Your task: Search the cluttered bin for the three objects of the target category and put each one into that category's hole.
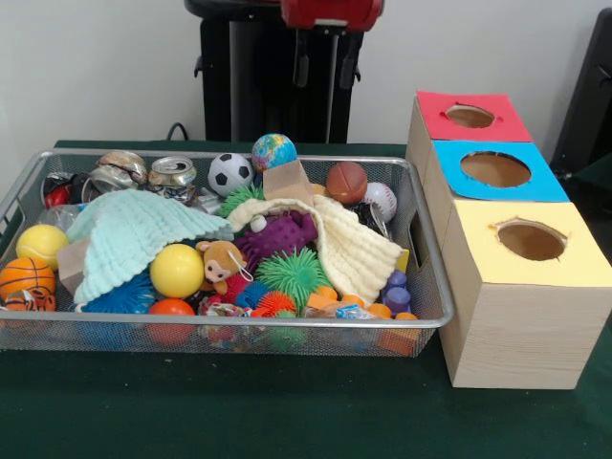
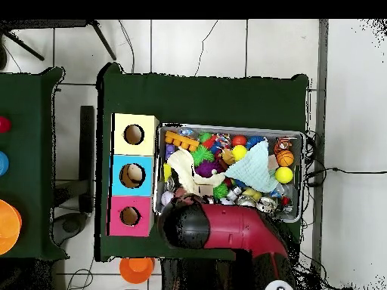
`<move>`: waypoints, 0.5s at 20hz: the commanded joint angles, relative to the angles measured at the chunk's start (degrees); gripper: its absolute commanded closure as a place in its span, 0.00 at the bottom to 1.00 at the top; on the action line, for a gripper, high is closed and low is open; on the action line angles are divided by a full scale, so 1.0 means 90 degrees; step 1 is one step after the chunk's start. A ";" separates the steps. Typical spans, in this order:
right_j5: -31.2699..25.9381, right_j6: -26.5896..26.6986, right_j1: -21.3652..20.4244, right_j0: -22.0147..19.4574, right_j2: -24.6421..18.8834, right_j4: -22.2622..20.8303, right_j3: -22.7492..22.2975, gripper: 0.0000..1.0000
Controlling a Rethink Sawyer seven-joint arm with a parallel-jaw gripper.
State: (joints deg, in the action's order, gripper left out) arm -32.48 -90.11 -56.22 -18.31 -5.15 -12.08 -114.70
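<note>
The scene is seen from two cameras. In the front view, the bin point(image 1: 220, 325) and the box point(image 1: 507, 277) with three holes are viewed from close by, somewhat above the bench point(image 1: 239, 411). In the overhead view, the same bench point(image 2: 204, 94) is looked down on from high up, so bin point(image 2: 304, 177), box point(image 2: 134, 185), arm point(image 2: 242, 230) and surrounding floor point(image 2: 196, 45) are taken in. Bin and box are shared by both views.

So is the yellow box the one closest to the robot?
No, the red-topped box sits nearest the robot; the yellow-topped box is farthest from it.
</note>
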 commanded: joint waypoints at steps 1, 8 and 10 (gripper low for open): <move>-0.0211 0.1317 0.0304 -0.0746 -0.1324 -0.0284 0.0425 0.00; -0.0382 0.1822 0.0391 -0.1534 -0.1947 -0.0698 0.0744 0.00; -0.0437 0.1923 0.0466 -0.1738 -0.2127 -0.0864 0.0827 0.00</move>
State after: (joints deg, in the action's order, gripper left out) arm -32.48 -90.09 -55.39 -29.18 -14.89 -14.66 -112.91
